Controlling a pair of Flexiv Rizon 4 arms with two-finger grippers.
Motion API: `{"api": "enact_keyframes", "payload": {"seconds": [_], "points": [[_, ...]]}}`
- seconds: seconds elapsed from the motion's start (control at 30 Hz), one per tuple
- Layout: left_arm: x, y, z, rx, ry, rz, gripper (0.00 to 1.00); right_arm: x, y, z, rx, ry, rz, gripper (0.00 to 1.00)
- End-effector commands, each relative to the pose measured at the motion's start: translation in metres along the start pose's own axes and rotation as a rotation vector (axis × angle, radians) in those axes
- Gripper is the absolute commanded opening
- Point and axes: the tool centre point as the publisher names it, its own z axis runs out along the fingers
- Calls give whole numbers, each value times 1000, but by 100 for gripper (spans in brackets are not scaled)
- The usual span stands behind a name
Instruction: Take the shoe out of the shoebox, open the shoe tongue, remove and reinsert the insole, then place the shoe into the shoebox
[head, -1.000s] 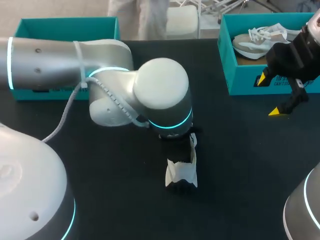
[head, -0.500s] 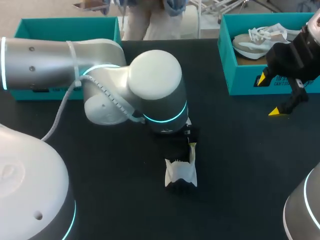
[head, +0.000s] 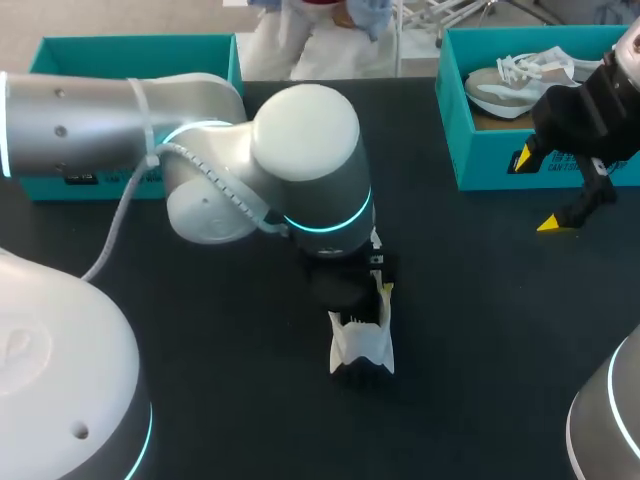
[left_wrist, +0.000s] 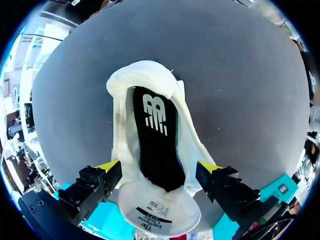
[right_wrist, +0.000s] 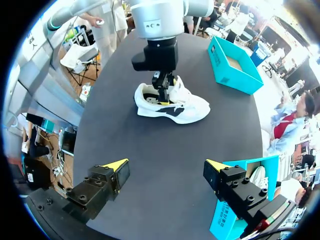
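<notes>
A white shoe (head: 362, 345) stands on the black table (head: 480, 330), side-on in the right wrist view (right_wrist: 172, 105). Its black insole (left_wrist: 155, 135) lies inside and the tongue (left_wrist: 160, 212) is folded forward. My left gripper (left_wrist: 158, 167) hovers over the shoe's opening, open, with one yellow fingertip (left_wrist: 107, 166) off each side; from the head camera only one tip (head: 385, 290) shows under the arm. My right gripper (head: 537, 190) hangs open and empty in front of the teal shoebox (head: 500, 160), far from the shoe (right_wrist: 166, 165).
The teal shoebox at the right holds a second pale shoe (head: 520, 80). Another teal box (head: 130, 50) stands at the back left, its brown inside (right_wrist: 235, 62) showing in the right wrist view. My left arm (head: 300, 150) covers the table's middle.
My left gripper has opened wide over the shoe, and the left arm has shifted slightly back and left. The shoe and the right arm have not moved.
</notes>
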Motion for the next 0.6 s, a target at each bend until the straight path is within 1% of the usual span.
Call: {"api": "enact_keyframes", "payload": {"seconds": [0.03,0.13,0.2,0.33,0.43,0.5,0.6], "points": [[5,1,-18,6,-3,21,100,-2,1,1,3,2,0,100],[4,2,-30,12,-12,35,100,-2,1,1,3,2,0,100],[4,4,-39,2,-7,52,100,-2,1,1,3,2,0,100],[6,12,-48,1,-6,59,100,-2,1,1,3,2,0,100],[8,26,-51,6,-8,59,100,-2,1,1,3,2,0,100],[7,36,-52,-8,-2,64,100,-2,1,1,3,2,0,100],[4,48,-57,17,-29,74,100,-2,1,1,3,2,0,100]]}}
